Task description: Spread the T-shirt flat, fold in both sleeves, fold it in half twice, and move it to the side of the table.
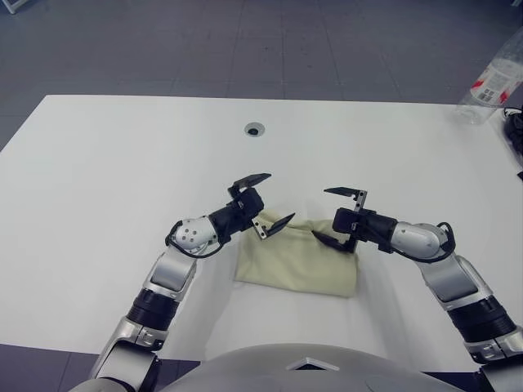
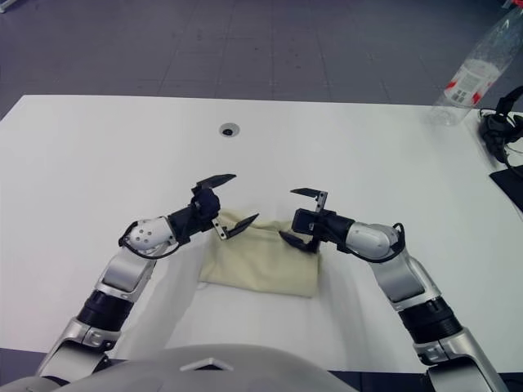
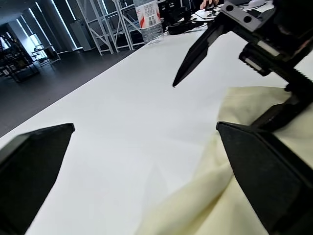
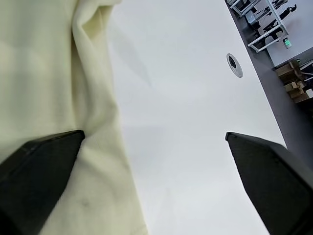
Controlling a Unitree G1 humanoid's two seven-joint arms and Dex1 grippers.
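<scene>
T-shirt (image 1: 298,260) lay folded into a compact pale-yellow rectangle, lower centre of the head view, on the white table (image 1: 122,163) close to its near edge. Its far edge was rumpled where the grippers met it.

Left gripper (image 1: 281,196) sat at the shirt's upper-left corner with its fingers spread wide and nothing between them. The lower finger lay over the cloth corner and the upper one pointed up and away above bare table. Couldn't tell whether the lower finger touched the fabric.

Right gripper (image 1: 319,212) sat at the shirt's upper-right corner, also spread wide and holding nothing. Its lower finger was at the cloth edge and its upper finger above bare table. The two grippers faced each other across the shirt's far edge, near each other but apart.

Right wrist view: one finger (image 4: 39,166) over the cloth, the other over bare table.

Left wrist view: the shirt under one finger (image 3: 264,171), with the right gripper just beyond.

Farther out, a small round hole (image 1: 255,129) in the tabletop sat at upper centre, well apart from the shirt. A clear plastic bottle (image 1: 492,82) stood at the table's upper-right corner. Black cables (image 2: 498,126) lay just beside it at the right edge. Grey tiled floor (image 1: 245,41) ran beyond the table.
</scene>
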